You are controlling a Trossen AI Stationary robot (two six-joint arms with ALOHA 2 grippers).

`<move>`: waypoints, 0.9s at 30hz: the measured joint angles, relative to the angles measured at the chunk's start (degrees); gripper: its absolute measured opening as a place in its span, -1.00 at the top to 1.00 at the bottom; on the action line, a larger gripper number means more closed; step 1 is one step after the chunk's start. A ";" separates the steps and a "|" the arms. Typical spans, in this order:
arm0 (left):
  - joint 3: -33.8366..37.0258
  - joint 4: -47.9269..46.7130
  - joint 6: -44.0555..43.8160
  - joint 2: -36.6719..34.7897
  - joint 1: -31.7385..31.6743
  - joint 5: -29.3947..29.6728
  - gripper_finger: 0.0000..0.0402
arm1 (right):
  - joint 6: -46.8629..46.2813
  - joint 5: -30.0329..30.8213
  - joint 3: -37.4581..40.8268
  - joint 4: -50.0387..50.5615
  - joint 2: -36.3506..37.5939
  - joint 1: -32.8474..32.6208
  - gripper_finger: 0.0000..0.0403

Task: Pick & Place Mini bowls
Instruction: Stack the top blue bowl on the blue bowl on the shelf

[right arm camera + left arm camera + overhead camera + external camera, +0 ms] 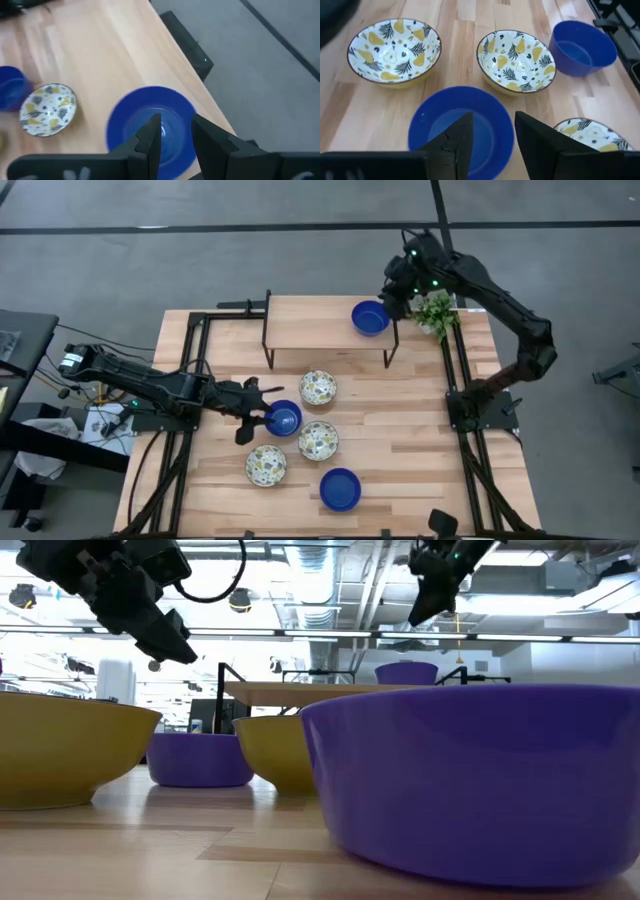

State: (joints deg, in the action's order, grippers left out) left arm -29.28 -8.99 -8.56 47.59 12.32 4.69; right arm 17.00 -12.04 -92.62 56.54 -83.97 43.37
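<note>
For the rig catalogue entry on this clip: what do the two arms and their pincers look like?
Both arms are dark, jointed and slim. The left arm carries cables near its base and ends in a black two-finger pincer. The right arm shows small green lights near its wrist, by its pincer. In the wrist views the fingers are flat, angular black blades on a black crossbar.

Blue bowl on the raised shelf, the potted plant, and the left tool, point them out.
blue bowl on the shelf [370, 318], high view, inside bottom
potted plant [436, 312], high view, leaves
left tool [268, 417], high view, between fingertips
</note>
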 joint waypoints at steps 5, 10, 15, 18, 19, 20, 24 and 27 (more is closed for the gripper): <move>0.00 -3.76 2.23 0.00 0.00 0.46 0.29 | -0.26 0.03 0.00 0.28 2.04 -3.29 0.51; 0.00 -8.80 -3.39 0.00 -0.32 4.36 0.29 | -2.50 0.03 0.00 0.39 2.69 -6.62 0.51; 0.00 -9.05 -10.48 0.01 -3.61 7.91 0.29 | -3.48 0.23 0.00 0.40 2.66 -9.60 0.51; 0.00 -9.05 -13.54 0.55 -6.51 8.20 0.29 | -3.50 1.17 0.01 0.32 2.21 -11.26 0.51; 0.00 -9.07 -14.50 0.93 -7.42 8.22 0.29 | -3.48 1.78 0.02 0.36 2.19 -11.68 0.51; 0.00 -9.09 -15.52 1.44 -8.17 8.20 0.29 | -3.48 1.93 0.02 0.22 2.24 -12.05 0.51; 0.00 -9.02 -19.52 4.96 -10.52 5.60 0.29 | -3.50 2.06 0.02 -0.46 2.24 -13.33 0.51; 0.00 -8.61 -21.70 8.54 -11.36 3.26 0.29 | -3.50 2.08 0.02 -0.46 2.24 -13.92 0.51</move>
State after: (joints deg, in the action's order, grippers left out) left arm -29.28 -17.61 -30.25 56.13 0.96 7.95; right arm 13.50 -9.96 -92.60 56.08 -81.73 29.45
